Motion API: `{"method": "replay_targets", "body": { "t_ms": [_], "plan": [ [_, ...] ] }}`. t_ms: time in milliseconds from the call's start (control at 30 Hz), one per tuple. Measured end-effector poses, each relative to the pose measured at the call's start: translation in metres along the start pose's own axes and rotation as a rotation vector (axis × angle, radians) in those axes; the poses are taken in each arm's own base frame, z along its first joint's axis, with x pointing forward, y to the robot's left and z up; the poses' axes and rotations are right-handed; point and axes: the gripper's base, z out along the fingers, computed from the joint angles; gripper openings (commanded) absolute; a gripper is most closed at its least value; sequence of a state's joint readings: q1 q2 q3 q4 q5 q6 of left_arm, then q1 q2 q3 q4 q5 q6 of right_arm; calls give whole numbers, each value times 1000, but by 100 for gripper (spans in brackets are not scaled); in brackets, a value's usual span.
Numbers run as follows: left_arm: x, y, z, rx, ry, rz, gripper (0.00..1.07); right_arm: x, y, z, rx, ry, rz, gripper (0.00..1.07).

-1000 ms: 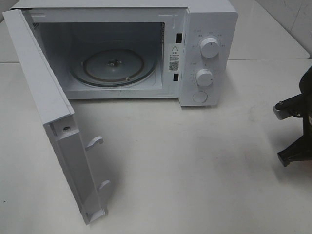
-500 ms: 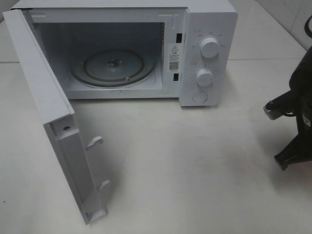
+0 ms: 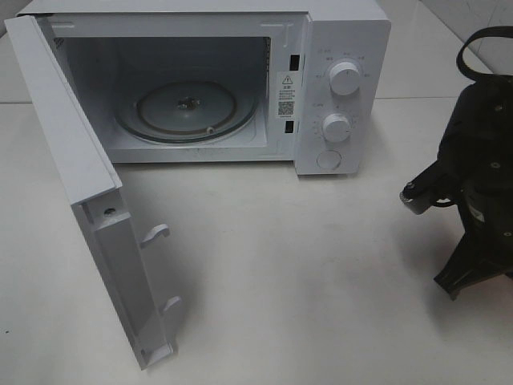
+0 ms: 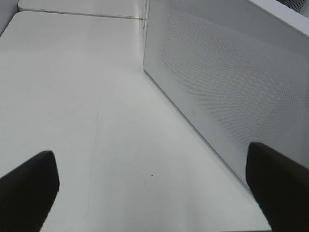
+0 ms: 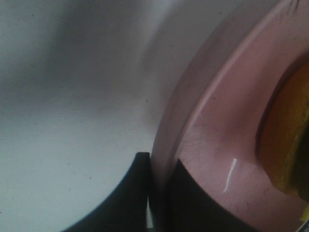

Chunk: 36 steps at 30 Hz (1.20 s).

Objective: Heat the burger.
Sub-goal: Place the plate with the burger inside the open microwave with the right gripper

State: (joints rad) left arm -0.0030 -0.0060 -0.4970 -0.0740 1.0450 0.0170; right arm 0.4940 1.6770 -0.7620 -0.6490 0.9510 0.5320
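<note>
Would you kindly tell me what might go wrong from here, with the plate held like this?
The right gripper pinches only the rim of the pink plate, so the plate may tilt or slip and the burger could slide off. The plate may also clip the front frame of the microwave on its way to the glass turntable.

Worktop (image 3: 304, 273): white, matte, with a few small dark specks. A straight seam (image 3: 433, 98) runs across towards the far edge, and a second white tabletop (image 3: 437, 68) butts against it there. Beyond the far right corner is a wall of pale tiles (image 3: 469, 14). The light is diffuse and the shadows are soft-edged.
</note>
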Motion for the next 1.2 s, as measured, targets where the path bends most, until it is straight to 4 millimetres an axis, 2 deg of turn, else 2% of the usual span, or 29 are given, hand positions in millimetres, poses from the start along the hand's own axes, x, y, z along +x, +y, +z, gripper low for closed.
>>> {"method": "replay_targets", "body": {
  "t_ms": [700, 933, 1000, 1033, 1100, 1200],
  "plan": [
    [0, 0, 0, 0, 0, 0, 98, 5, 48, -30, 56, -86, -262, 0],
    [0, 0, 0, 0, 0, 0, 98, 10, 52, -39, 67, -105, -302, 0],
    [0, 0, 0, 0, 0, 0, 98, 13, 50, -51, 60, -155, -319, 0],
    [0, 0, 0, 0, 0, 0, 98, 13, 50, -51, 60, -155, -319, 0],
    [0, 0, 0, 0, 0, 0, 98, 19, 48, -67, 54, -220, -349, 0],
    [0, 0, 0, 0, 0, 0, 98, 24, 46, -76, 57, -248, -376, 0]
  ]
}}
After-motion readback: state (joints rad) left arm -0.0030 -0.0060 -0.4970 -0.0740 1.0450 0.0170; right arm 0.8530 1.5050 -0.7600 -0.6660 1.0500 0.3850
